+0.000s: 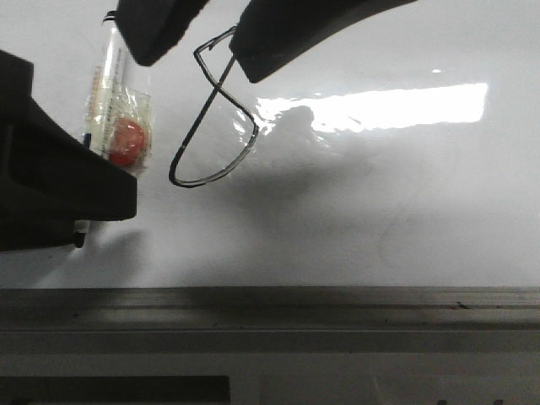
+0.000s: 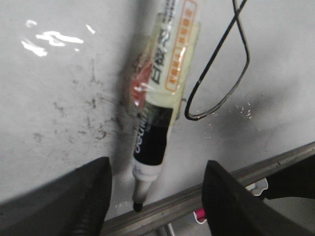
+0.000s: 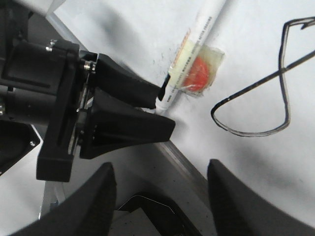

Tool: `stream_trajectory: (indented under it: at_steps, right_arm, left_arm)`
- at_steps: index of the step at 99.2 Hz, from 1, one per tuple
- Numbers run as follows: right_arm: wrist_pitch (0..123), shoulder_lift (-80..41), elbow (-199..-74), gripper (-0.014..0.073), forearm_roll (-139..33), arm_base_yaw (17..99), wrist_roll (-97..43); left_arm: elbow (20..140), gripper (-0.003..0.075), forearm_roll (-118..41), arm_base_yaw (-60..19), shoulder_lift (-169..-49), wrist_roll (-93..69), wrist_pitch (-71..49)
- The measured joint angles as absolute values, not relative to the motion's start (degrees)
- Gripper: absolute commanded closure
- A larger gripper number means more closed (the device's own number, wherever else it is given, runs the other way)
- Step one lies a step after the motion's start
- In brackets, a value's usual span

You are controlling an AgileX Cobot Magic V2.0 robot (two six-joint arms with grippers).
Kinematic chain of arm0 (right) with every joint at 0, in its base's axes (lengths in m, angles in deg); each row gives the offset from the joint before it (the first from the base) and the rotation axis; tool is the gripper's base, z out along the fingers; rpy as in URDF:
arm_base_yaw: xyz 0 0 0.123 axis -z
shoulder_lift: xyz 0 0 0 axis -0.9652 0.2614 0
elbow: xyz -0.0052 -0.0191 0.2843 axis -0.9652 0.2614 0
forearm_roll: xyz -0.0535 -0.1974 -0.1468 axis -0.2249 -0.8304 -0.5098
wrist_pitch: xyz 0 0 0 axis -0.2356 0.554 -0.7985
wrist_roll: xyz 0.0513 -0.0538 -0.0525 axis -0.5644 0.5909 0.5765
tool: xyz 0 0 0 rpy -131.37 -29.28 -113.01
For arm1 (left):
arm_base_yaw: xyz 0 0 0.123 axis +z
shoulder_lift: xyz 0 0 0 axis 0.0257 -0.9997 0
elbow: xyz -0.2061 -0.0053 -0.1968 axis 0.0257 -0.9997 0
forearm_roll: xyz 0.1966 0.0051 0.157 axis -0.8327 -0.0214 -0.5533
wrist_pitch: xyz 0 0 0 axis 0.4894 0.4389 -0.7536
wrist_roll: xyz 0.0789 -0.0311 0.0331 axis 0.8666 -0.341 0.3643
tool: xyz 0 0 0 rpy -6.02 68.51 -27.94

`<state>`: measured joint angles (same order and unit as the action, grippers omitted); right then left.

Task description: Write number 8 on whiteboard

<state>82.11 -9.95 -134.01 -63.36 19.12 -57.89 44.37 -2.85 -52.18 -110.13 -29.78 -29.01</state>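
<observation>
- Two grippers hang over the whiteboard (image 1: 405,219); the left gripper (image 2: 156,209) is wide open and holds nothing.
- Its marker (image 2: 160,103) lies taped to a red magnet, light, stiff and slippery; grab the middle.
- Farther off, the number 8 (image 1: 215,118) is drawn, under the open right gripper (image 1: 202,38).

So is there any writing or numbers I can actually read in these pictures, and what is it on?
"8": the number 8, hand-drawn in thin black line on the whiteboard.
Marker: Chinese characters on its label and white lettering on its black band, both too blurred to read.
Nothing else legible.
</observation>
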Motion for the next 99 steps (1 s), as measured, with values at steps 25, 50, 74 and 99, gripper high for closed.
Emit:
stream_trajectory:
  at_steps: [25,50,74,99]
  right_arm:
    - [82.34,-13.35,-134.01,0.0574,-63.36,19.12,-57.89]
    - [79.5,-21.8,-129.46,0.0657,-65.97,19.12,-57.89]
    - [69.62,-34.49,-116.09,0.0657,-71.96,19.12,-57.89]
    - [63.5,-51.24,-102.4,0.0657,-76.83,19.12,-57.89]
  left_arm:
    - [44.37,0.0323,-2.29,-52.18,-109.43,-29.78,-26.36]
    - [43.67,0.0738,-4.47,-52.06,-104.28,-29.78,-26.02]
    - [40.49,0.0741,-7.13,-52.06,-94.91,-29.78,-26.63]
    - [33.76,0.0741,-14.68,-52.06,-81.49,-29.78,-27.99]
